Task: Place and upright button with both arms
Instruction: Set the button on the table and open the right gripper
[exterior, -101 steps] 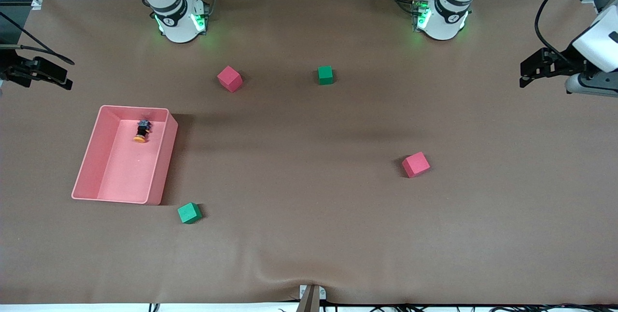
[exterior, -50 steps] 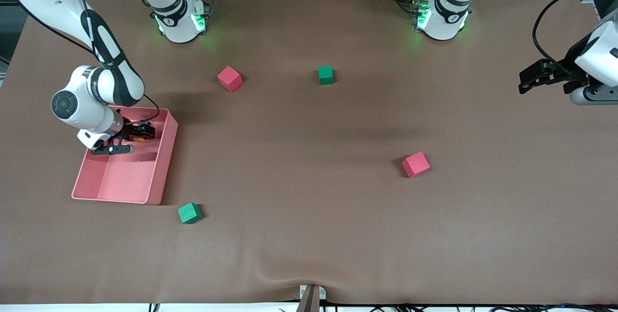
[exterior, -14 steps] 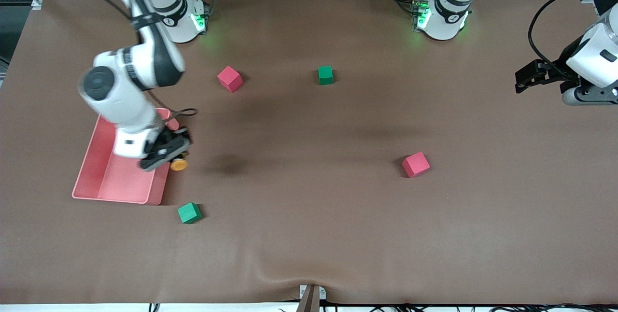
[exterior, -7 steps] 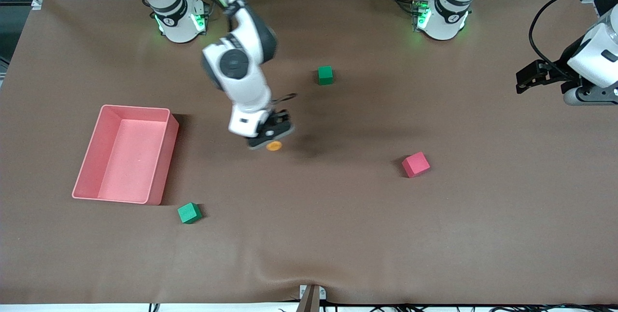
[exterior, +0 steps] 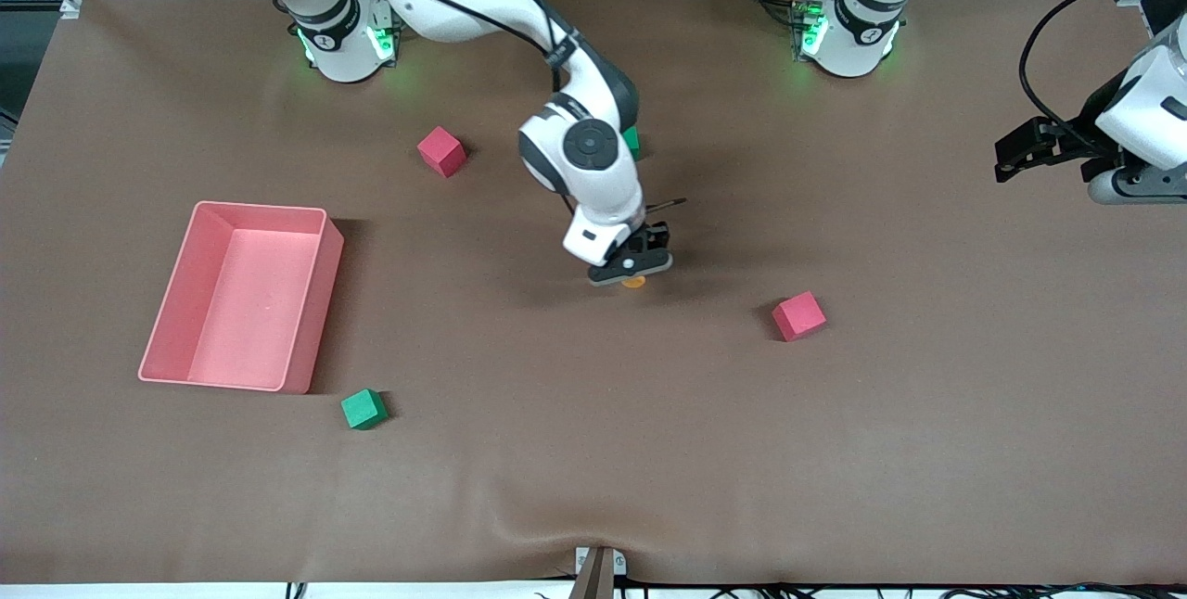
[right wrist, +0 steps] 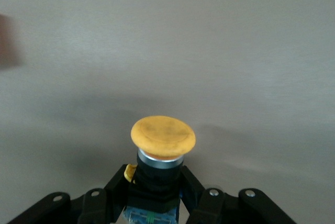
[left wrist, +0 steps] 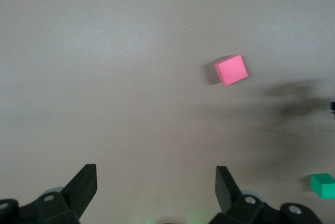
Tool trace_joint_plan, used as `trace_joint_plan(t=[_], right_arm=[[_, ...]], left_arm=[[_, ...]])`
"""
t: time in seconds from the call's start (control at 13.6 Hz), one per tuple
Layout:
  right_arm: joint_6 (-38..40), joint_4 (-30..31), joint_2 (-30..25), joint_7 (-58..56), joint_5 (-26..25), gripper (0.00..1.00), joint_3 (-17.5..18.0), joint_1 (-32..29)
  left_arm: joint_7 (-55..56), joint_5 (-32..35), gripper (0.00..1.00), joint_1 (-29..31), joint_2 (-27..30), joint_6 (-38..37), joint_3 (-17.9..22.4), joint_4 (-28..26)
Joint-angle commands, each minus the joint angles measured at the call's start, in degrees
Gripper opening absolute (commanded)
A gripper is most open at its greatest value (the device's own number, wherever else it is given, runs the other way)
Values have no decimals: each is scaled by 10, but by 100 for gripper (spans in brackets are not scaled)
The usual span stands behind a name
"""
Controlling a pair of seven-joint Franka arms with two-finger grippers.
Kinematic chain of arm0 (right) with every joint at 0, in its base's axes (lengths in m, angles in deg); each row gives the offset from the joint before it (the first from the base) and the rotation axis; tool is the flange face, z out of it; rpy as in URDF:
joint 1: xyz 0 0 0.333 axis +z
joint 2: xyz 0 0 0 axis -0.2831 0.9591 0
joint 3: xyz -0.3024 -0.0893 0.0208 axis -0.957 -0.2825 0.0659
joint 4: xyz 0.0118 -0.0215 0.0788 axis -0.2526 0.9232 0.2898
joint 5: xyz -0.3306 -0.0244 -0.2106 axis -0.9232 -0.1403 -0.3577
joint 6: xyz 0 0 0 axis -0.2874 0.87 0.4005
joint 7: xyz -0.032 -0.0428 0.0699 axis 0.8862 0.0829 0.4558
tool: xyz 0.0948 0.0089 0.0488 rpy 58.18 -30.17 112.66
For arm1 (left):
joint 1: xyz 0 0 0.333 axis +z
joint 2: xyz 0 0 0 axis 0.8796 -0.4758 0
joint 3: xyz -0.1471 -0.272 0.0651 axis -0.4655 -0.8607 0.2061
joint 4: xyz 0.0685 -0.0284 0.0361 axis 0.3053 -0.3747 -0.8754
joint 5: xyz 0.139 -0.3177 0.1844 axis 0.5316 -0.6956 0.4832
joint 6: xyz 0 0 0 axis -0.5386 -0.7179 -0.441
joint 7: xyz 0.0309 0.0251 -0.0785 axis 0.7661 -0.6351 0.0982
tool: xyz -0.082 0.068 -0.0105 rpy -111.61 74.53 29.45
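Observation:
My right gripper is shut on the button and holds it over the middle of the brown table, orange cap pointing down. In the right wrist view the orange cap sticks out past the fingers, which clamp the black, bluish body. My left gripper is open and empty, up in the air over the left arm's end of the table. Its two black fingertips stand wide apart in the left wrist view.
A pink tray lies toward the right arm's end. A pink cube sits near the held button, and shows in the left wrist view. Another pink cube and a green cube lie nearer the bases. A green cube lies by the tray.
My right arm took the button out of the pink tray and carried it across to the table's middle. The left arm has barely moved.

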Motion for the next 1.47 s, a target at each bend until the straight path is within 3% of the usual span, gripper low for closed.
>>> trace_joint_plan(t=[0.0, 0.15, 0.22, 0.29, 0.37, 0.59, 0.81, 1.03, 1.4], right_arm=[[13, -100, 71, 21, 13, 0, -8, 8], [12, -107, 89, 19, 13, 0, -8, 14], [13, -106, 93, 22, 12, 27, -8, 18], [14, -102, 91, 22, 11, 80, -8, 17], [17, -101, 85, 22, 6, 100, -9, 18], [24, -98, 48, 18, 8, 100, -11, 6], [104, -88, -10, 14, 7, 100, -12, -45], [188, -82, -58, -35, 5, 100, -47, -75], [198, 94, -224, -188, 4, 100, -67, -160]], left_arm=[[-1, 10, 100, 3, 10, 5, -2, -9], [-1, 10, 100, 3, 11, 5, -2, -11], [-1, 11, 100, 3, 11, 5, -2, -11], [-1, 13, 100, 3, 11, 5, -2, -12], [-1, 13, 100, 3, 10, 5, -2, -12], [-1, 13, 100, 2, 8, 5, -4, -12], [3, 13, 100, 0, 5, 5, -8, -13], [7, 13, 100, -7, -7, 9, -9, -12], [13, 13, 100, -32, -42, 48, -24, -3]])
